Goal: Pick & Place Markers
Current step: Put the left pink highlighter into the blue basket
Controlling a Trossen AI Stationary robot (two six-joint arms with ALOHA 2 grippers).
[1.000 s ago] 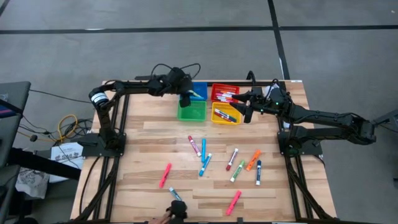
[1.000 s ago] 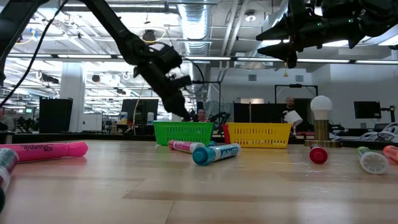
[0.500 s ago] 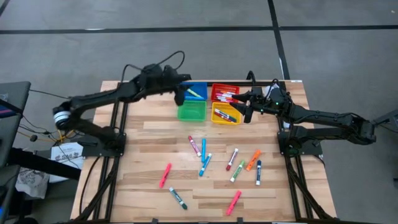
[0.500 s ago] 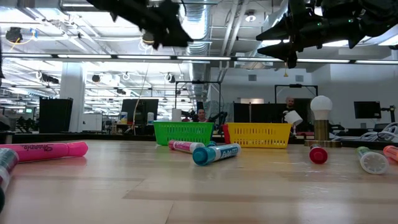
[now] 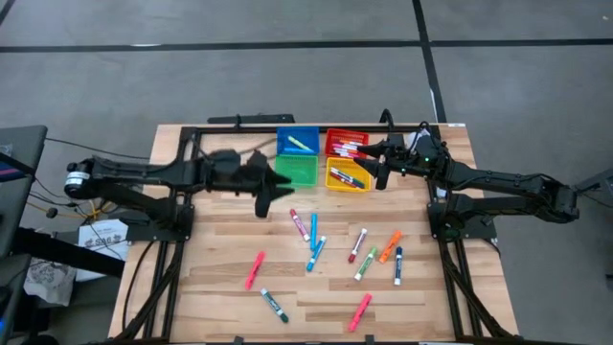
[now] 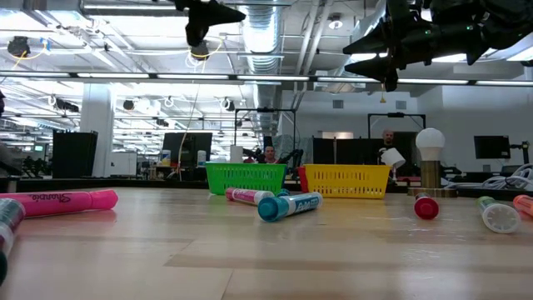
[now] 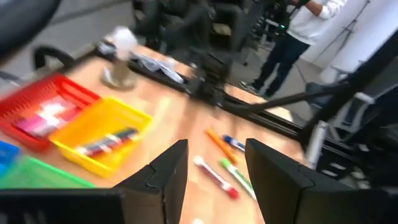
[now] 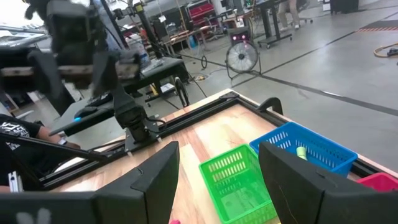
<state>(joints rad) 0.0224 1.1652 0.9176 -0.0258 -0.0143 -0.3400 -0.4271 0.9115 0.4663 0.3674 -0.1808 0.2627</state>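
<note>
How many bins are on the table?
4: blue bin far centre; red bin to its right; green bin in front of blue; yellow bin in front of red.

The left gripper (image 5: 264,203) has swung away from over the blue bin, now empty-fingered above bare desk (image 5: 220,240) beside the green one.

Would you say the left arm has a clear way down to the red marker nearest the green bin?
Probably yes: the left gripper hangs open beside the red marker, which lies close to two blue markers; the right gripper waits over the yellow bin.
</note>
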